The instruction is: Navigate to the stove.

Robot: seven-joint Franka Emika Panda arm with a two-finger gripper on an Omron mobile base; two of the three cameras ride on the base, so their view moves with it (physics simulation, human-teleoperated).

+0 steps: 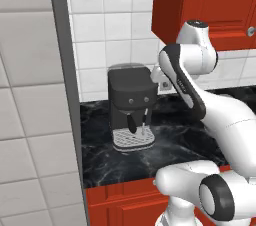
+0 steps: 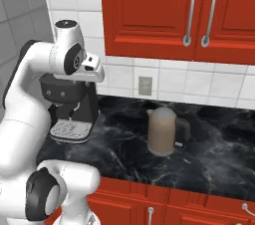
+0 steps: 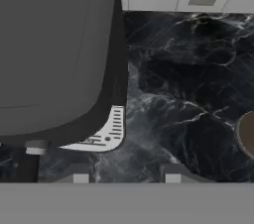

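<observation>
1. Base faces a black marble counter with red cabinets above and red drawers below. No stove here, so navigation looks not done yet; where the stove lies can't be told from these views.
2. Coffee machine stands at the counter's left end, close by the grey wall edge, back near the tiled wall.
3. Beige kettle sits mid-counter, well apart to the right of the coffee machine, below a wall outlet.
4. Arm is folded up high over the coffee machine, likely tucked for driving.
5. Gripper points down at the counter just beside the machine's drip tray; its tips stand apart with only counter between them, holding nothing.
6. Risk guess: turning the base close to the counter could swing the arm into the coffee machine.
</observation>
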